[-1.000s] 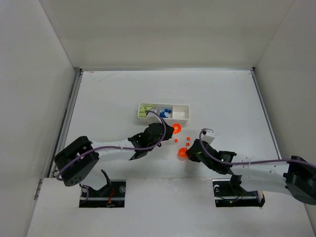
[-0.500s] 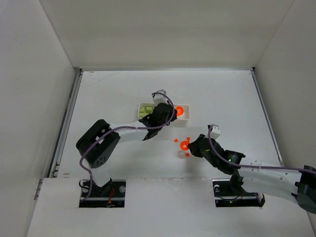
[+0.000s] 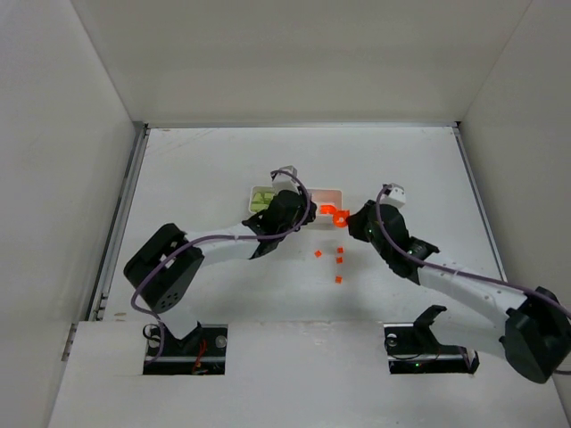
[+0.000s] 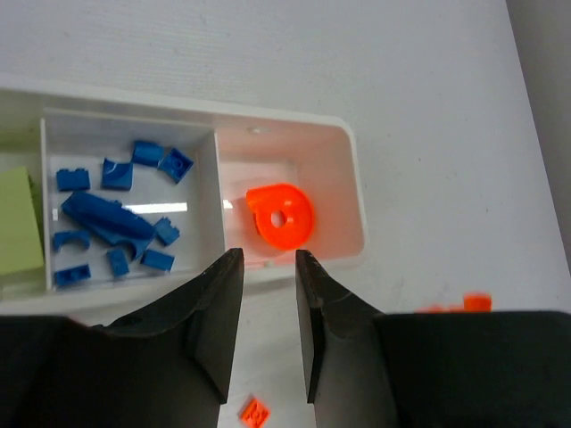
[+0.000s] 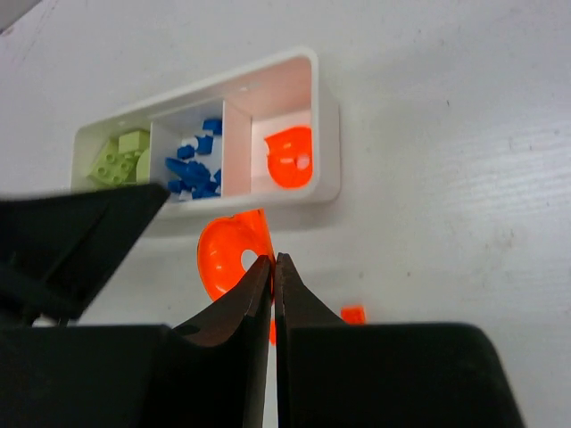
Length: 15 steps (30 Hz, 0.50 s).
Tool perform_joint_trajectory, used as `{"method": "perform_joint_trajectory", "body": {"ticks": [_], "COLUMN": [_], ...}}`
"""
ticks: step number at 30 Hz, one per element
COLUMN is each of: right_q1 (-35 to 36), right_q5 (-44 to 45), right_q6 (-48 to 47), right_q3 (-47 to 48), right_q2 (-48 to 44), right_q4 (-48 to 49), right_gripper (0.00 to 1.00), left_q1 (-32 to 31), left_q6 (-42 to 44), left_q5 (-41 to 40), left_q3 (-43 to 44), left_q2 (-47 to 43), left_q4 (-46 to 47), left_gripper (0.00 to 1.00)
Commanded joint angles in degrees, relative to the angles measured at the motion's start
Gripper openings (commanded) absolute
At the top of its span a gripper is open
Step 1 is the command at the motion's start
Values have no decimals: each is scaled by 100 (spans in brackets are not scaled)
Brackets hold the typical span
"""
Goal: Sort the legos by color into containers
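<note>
White table (image 3: 223,169) carries the tray (image 3: 328,190) and, seemingly, four loose orange bits (image 3: 339,260).

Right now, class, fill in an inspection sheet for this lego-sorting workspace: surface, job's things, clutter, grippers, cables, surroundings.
Surface: white table.
Job's things: the tray holds green legos, blue legos and an orange ring, each in its own compartment; several small orange bricks lie loose beside it.
Clutter: nothing seen.
Grippers: left gripper open and empty, above the tray; right gripper shut on an orange curved piece.
Cables: purple cables run along both arms.
Surroundings: white walls on three sides.
</note>
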Motion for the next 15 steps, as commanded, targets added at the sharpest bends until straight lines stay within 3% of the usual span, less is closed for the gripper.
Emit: {"method": "perform_joint_trajectory", "body": {"ticks": [1, 10, 13, 15], "right_q1": [-205, -521, -565, -565], "right_q5": [-295, -304, -278, -260], "right_q6": [-452, -707, -698, -655], "right_q3": [557, 1551, 1692, 1701], "right_q2": [613, 2038, 2294, 2356], "right_q4": [755, 984, 984, 1010], "right_gripper": [9, 10, 17, 28], "left_q1": [-227, -1045, -1151, -1221], "left_q6": [163, 330, 470, 628], "left_q5": [-86, -236, -122, 62], "left_q3": [-605, -1775, -1837, -1803], "left_q2": [-771, -1282, -1168, -1037], "left_q4": [58, -127, 31, 127], "left_gripper": [27, 35, 39, 41]}}
